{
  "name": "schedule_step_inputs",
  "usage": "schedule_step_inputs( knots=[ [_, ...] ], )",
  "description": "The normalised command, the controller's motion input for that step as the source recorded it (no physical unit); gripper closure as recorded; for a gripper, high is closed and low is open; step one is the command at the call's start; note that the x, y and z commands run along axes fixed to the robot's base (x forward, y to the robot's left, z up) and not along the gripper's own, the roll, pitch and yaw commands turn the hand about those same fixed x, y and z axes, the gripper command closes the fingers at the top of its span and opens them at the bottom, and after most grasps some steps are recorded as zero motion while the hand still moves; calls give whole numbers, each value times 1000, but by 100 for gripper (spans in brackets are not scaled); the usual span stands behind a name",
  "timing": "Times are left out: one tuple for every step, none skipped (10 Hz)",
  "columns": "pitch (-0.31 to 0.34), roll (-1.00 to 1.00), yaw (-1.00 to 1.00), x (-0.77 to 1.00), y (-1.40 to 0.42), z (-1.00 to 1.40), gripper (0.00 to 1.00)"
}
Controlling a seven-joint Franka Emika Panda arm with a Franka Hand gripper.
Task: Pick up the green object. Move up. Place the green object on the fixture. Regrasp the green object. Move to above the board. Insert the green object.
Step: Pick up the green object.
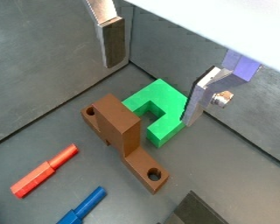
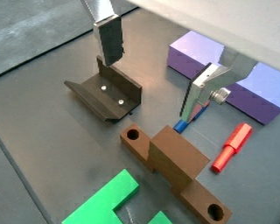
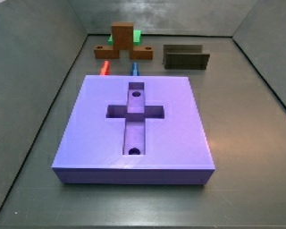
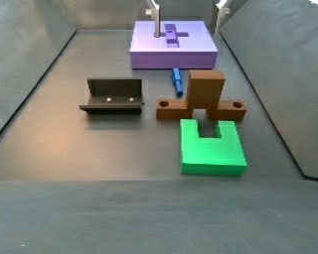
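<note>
The green object (image 4: pixel 211 149) lies flat on the floor against the brown stepped block; it also shows in both wrist views (image 1: pixel 154 107) (image 2: pixel 105 206) and behind the brown block in a side view (image 3: pixel 138 38). The fixture (image 4: pixel 111 97) (image 2: pixel 104 94) (image 3: pixel 186 57) stands apart from it. The lavender board (image 3: pixel 170 134) (image 4: pixel 148 55) (image 2: pixel 192 54) has an empty cross recess. My gripper (image 1: pixel 154 70) (image 2: pixel 157 66) (image 4: pixel 189 8) is open and empty, well above the floor near the board.
A brown stepped block (image 4: pixel 202 99) (image 1: pixel 125 138) (image 2: pixel 171 162) (image 3: pixel 119 40) sits between the green object and the board. A red peg (image 1: pixel 43 171) (image 2: pixel 234 145) (image 3: pixel 105 65) and a blue peg (image 1: pixel 81 206) (image 4: pixel 177 77) (image 3: pixel 133 67) lie by it. Grey walls (image 4: pixel 36 79) enclose the floor.
</note>
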Motion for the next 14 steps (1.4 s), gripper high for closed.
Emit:
schedule_step_inputs(
  knots=[
    [0,-10,0,0,0,0,0],
    [13,-159,-177,103,351,-186,0],
    [39,-230,-14,280,786,-506,0],
    [-19,-236,-31,34,820,-657,0],
    [-41,-279,-66,29,757,-594,0],
    [-104,-281,-3,37,286,-603,0],
    [-106,-224,-111,0,183,-703,0],
    [-100,-167,-211,0,31,-789,0],
    [-114,-156,-320,0,-17,-786,0],
    [-113,-151,-334,0,-37,-789,0],
    [-94,-170,-271,0,0,-763,0],
    [-74,-199,-129,0,0,-723,0],
    [-60,-200,-74,0,0,-717,0],
    [-63,-157,-34,0,26,-731,0]
  ],
)
